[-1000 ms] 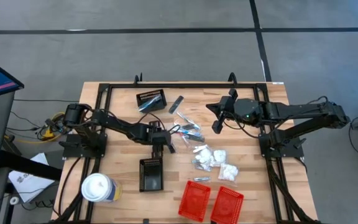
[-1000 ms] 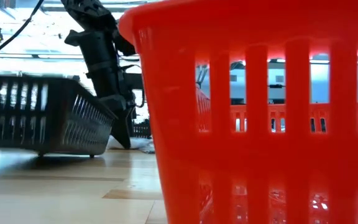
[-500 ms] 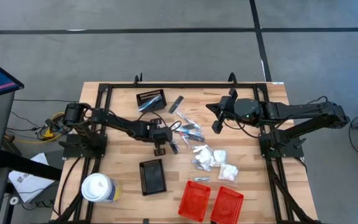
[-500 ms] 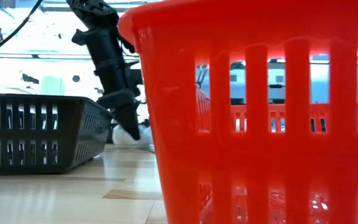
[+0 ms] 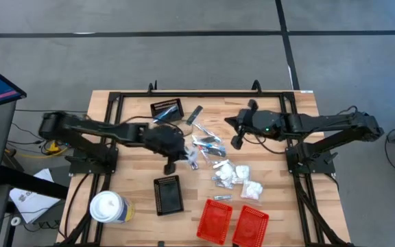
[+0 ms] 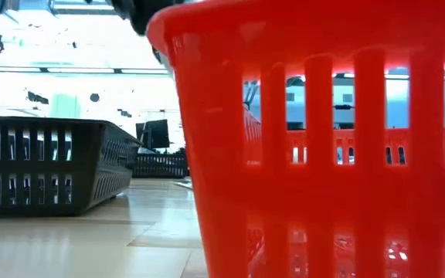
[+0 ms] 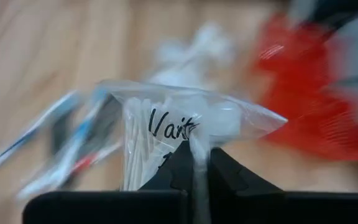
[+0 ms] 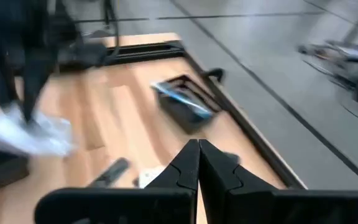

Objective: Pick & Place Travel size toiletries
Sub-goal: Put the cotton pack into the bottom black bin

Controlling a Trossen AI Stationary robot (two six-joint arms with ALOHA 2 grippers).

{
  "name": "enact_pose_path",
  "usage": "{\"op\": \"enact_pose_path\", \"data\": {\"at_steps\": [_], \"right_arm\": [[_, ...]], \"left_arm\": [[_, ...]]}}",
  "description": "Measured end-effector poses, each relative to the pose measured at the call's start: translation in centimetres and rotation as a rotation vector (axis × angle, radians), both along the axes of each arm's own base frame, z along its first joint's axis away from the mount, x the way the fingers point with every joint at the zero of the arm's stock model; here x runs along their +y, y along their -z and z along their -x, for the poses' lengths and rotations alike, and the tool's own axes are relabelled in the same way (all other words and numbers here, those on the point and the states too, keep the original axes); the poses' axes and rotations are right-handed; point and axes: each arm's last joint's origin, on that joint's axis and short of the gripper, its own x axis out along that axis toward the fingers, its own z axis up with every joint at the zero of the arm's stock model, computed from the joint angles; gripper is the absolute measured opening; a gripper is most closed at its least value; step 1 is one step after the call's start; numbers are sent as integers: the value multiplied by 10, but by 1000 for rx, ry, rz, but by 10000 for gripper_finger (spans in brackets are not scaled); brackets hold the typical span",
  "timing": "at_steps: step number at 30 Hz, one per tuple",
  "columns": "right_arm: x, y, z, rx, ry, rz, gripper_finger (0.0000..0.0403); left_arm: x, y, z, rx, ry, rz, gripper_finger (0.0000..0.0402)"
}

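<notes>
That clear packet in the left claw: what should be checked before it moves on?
1. Grip: left gripper is shut on the clear packet. Ok.
2. Packet lifted off the table. Ok.
3. Near black basket sits upright and open. Ok.
4. Right gripper is apart from the left one, fingers shut, empty. Ok.
5. Red baskets stand off to the side. Ok.

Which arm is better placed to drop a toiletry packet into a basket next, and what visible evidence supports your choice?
The left. Its gripper is already shut on a clear-wrapped packet of cotton swabs, near the black basket. The right gripper is shut on nothing, above the table's far side.
</notes>
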Motion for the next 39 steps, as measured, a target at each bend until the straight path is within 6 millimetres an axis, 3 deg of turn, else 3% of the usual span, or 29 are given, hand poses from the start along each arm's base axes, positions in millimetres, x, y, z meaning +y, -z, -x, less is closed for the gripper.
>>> {"op": "enact_pose_path", "data": {"at_steps": [3, 6, 11, 20, 25, 34, 39], "right_arm": [[5, 11, -15, 49, -156, 19, 0], [12, 11, -26, 69, -281, 76, 0], [27, -1, -37, 18, -357, 118, 0], [54, 5, -53, 66, -545, 138, 14], [58, 5, -69, 72, -559, 160, 74], [60, 14, -83, 151, -571, 175, 227], [64, 13, -82, 139, -627, 157, 261]], "left_arm": [[-3, -20, 10, -93, 95, 92, 10], [-5, -26, 18, -112, 134, 134, 9], [-11, -14, 21, -113, 182, 157, 10], [-11, -2, 17, -164, 224, 181, 10], [-11, -5, 15, -199, 228, 180, 10], [-12, -6, 15, -211, 269, 192, 10], [-11, -6, 15, -219, 278, 171, 10]]}}
